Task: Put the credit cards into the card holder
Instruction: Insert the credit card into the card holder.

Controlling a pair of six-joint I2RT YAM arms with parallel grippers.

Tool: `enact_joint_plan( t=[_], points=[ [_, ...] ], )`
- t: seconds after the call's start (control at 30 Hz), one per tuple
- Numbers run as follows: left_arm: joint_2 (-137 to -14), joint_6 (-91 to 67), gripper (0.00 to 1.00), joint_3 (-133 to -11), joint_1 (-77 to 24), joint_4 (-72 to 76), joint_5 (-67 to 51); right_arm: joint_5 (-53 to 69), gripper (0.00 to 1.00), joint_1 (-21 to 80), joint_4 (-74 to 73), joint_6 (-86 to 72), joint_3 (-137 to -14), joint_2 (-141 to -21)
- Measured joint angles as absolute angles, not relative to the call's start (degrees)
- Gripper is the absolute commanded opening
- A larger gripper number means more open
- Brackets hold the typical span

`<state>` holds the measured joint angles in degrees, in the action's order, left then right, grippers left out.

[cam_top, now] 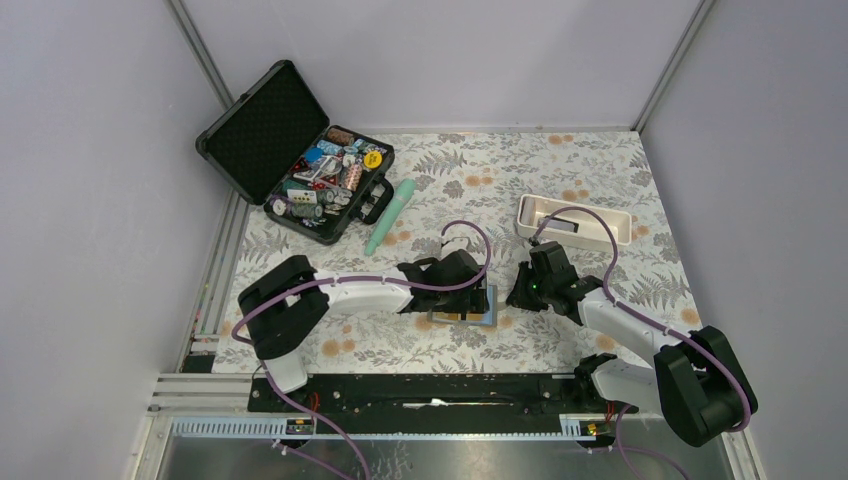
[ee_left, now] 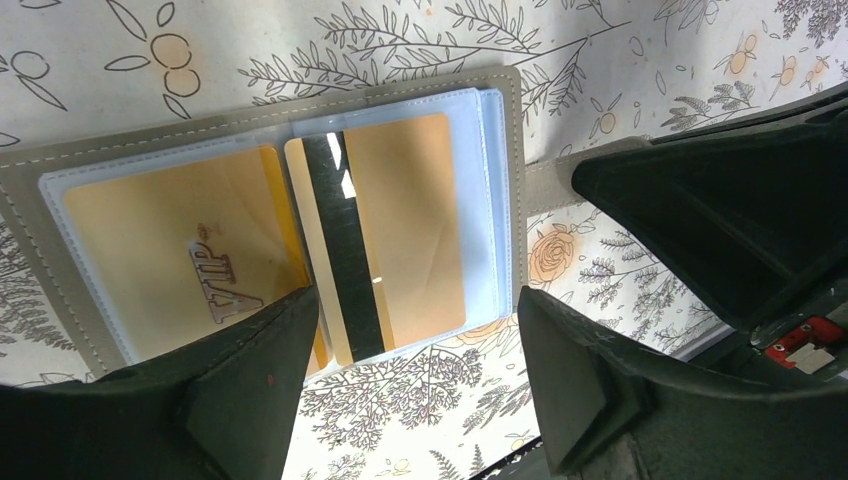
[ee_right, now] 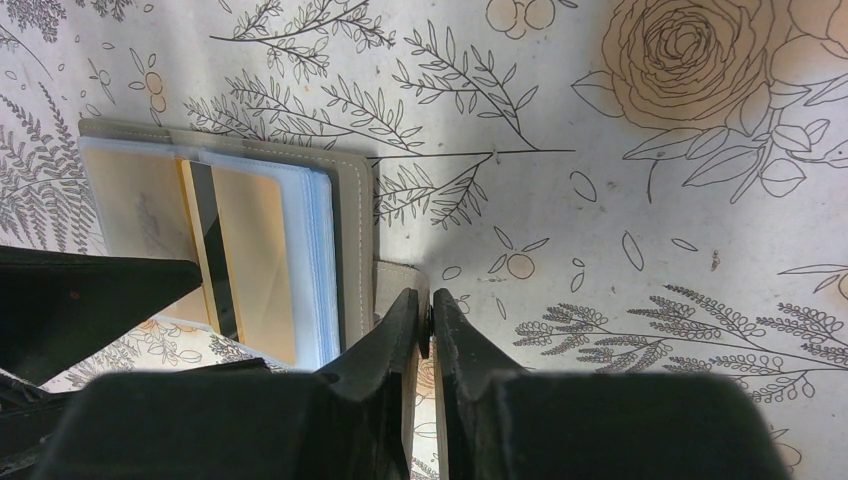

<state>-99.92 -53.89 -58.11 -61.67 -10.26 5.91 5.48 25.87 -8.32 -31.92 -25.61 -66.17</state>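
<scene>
My left gripper point(ee_left: 415, 330) is spread wide and holds nothing. It hangs low over the open card holder point(ee_left: 500, 90), which lies flat on the flowered table point(cam_top: 560, 170) between my two arms. One finger sits on each side of the gold card with the black stripe point(ee_left: 400, 220). That card is in the right-hand clear sleeve (whether it is fully home I cannot tell), and a second gold card marked VIP point(ee_left: 170, 250) fills the left-hand sleeve. My right gripper point(ee_right: 430, 295) is pressed almost together, pinching the grey strap point(ee_right: 400, 275) that sticks out from the holder's right edge. Farther back on the table, well apart from all this, are the black case point(cam_top: 262, 125), the mint-green tube point(cam_top: 390, 215) and the white tray point(cam_top: 570, 222)
</scene>
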Motion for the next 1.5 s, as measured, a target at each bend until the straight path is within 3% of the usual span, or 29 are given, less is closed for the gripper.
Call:
enact_joint_plan(
  t=[1.5],
  points=[
    [-101.8, -54.0, 0.75, -58.8, -62.6, -6.9, 4.6, 5.5, 0.00, 25.9, -8.3, -31.9, -25.4, -66.2]
  ],
)
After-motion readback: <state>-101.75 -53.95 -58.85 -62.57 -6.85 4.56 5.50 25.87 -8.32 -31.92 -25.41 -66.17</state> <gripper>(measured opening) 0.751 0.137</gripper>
